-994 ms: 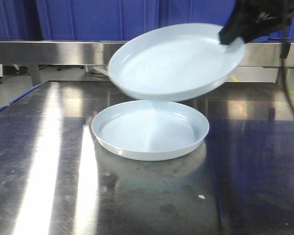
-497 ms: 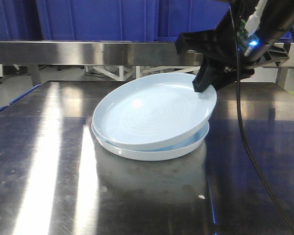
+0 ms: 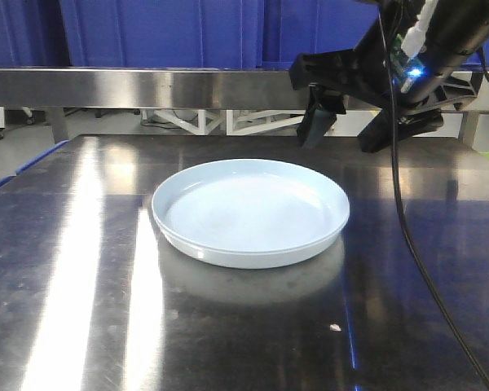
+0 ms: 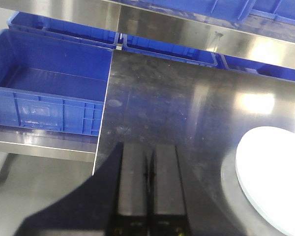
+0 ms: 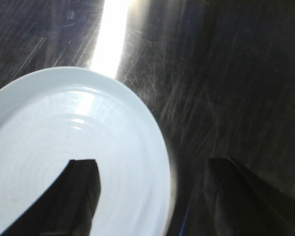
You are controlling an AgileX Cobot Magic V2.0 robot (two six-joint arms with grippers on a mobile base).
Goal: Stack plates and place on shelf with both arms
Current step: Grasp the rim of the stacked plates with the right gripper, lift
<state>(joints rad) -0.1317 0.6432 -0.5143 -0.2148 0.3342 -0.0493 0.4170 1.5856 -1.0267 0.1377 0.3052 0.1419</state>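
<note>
- Blue rectangular plastic bins (image 4: 49,93), open-topped, are sitting on a lower steel ledge left of the table edge in the left wrist view.
- Black two-fingered left gripper (image 4: 148,152) is hanging over the table's left edge. Its jaws are nearly shut, with a narrow gap between them, and gripping nothing, and it is well apart from the plates.
- Scratched stainless-steel table (image 3: 65,269) is carrying bright stripes of glare along its left half.
- Pale bluish-white round glossy plates (image 3: 250,213) are lying flat at the middle of the table. They are reading as one shallow dish with a low upturned rim, and a second rim cannot be told apart from the front. Faint concentric rings are showing inside in the right wrist view.
- Black two-fingered right gripper (image 3: 348,130) is hovering above and just behind the plates' far right rim. Its jaws are standing wide apart and clasping nothing. In its wrist view one finger is showing over the plate's inside and the other over bare table.
- Small blue indicator light (image 3: 413,72) is glowing on the right arm's body.
- Thin black cable (image 3: 403,236) is hanging from the right arm down across the table's right side.
</note>
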